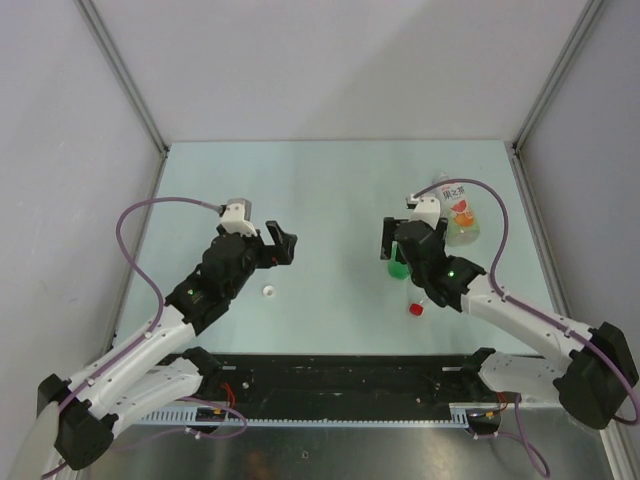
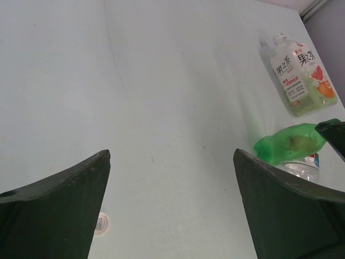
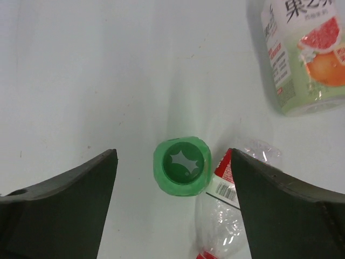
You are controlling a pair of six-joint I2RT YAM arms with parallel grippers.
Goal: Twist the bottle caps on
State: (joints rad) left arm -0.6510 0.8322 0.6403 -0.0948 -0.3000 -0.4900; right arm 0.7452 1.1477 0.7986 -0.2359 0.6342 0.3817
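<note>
I'd judge the clear bottle capped already. The green bottle [image 3: 182,164] stands open-mouthed between the right gripper's [image 3: 172,156] wide-spread, empty fingers. The red cap [image 1: 415,309] is on the clear bottle beside it, the white cap [image 1: 269,291] well left, near the left gripper [image 1: 281,243], likewise spread and empty. Behind it, the wide bottle [image 3: 304,59] carries a label reading 果之茶.

A pale green table [image 1: 330,190] sits enclosed by plain grey walls [image 1: 340,60] with metal corner posts [image 1: 125,75].
</note>
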